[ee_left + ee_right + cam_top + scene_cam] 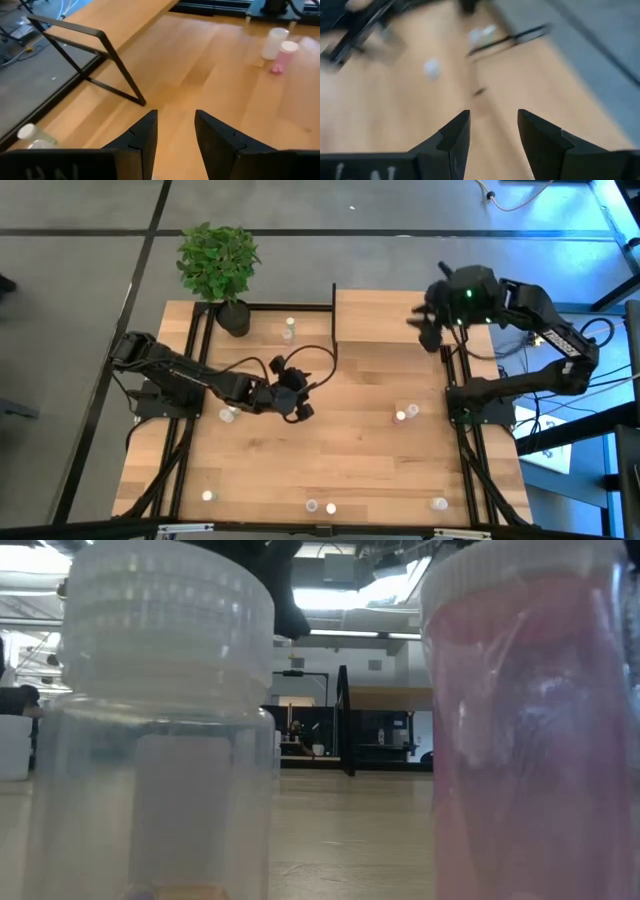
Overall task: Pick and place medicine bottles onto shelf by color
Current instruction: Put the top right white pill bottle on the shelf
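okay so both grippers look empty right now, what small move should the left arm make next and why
Probably lower the open, empty left gripper toward the small translucent white-capped bottle lying on the wooden tabletop beside that arm. The light-wood shelf appears bare, and the right gripper hovers open over it, holding nothing.

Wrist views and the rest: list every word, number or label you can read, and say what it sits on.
Left gripper: pale marks on its body at the frame's bottom edge, cut off, not readable.
Right gripper: similar pale marks, cut off, not readable.
Medicine bottles: no label visible.
High view: no text legible.
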You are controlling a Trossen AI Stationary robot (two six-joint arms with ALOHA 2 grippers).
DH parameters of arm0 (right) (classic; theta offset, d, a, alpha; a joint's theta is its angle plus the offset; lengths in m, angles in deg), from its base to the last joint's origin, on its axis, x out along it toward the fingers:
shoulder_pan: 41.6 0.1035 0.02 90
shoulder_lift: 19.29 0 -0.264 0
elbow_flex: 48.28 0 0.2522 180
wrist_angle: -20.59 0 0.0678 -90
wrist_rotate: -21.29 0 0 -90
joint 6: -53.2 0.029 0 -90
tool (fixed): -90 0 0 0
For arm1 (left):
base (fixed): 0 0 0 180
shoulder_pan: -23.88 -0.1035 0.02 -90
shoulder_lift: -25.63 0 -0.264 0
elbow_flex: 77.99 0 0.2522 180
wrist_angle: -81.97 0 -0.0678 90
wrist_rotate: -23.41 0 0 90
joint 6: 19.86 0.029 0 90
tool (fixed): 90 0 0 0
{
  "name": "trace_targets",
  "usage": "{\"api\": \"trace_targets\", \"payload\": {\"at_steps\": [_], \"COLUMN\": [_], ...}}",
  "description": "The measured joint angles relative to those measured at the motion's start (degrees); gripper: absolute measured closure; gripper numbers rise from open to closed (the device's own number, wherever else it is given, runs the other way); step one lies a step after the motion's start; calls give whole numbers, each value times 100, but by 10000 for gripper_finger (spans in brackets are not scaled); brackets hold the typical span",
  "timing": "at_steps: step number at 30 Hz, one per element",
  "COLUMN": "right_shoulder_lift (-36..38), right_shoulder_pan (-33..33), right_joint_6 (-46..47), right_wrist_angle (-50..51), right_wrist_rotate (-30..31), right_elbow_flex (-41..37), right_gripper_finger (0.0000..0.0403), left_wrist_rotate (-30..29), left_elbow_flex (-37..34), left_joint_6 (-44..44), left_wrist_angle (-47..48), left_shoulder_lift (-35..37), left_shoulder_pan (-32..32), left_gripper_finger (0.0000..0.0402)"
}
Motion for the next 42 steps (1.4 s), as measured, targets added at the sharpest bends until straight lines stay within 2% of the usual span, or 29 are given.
{"api": "trace_targets", "payload": {"at_steps": [4, 11, 15, 20, 28, 35, 42], "right_shoulder_lift": [62, 38, 39, 35, 56, 19, 19], "right_shoulder_pan": [658, 1845, 2439, 3008, 3314, 3294, 3229], "right_joint_6": [-135, 819, 1382, 1660, 1849, 2555, 2092], "right_wrist_angle": [709, 1543, 1776, 1687, 594, 6, -141], "right_wrist_rotate": [-531, -547, -550, -546, -545, -695, -842], "right_elbow_flex": [0, -96, -442, -1189, -2444, -3194, -3580], "right_gripper_finger": [235, 235, 235, 235, 235, 235, 235], "left_wrist_rotate": [-29, -38, -38, -38, -36, -37, 1], "left_elbow_flex": [0, 0, 0, 0, 0, 0, 0], "left_joint_6": [-1, -1, -1, -1, -1, 1, -1], "left_wrist_angle": [-2, -7, -17, -24, -51, -76, -113], "left_shoulder_lift": [0, 0, 0, 0, 0, 0, 0], "left_shoulder_pan": [81, 77, 77, 77, 77, 77, 77], "left_gripper_finger": [278, 278, 278, 278, 278, 278, 278]}}
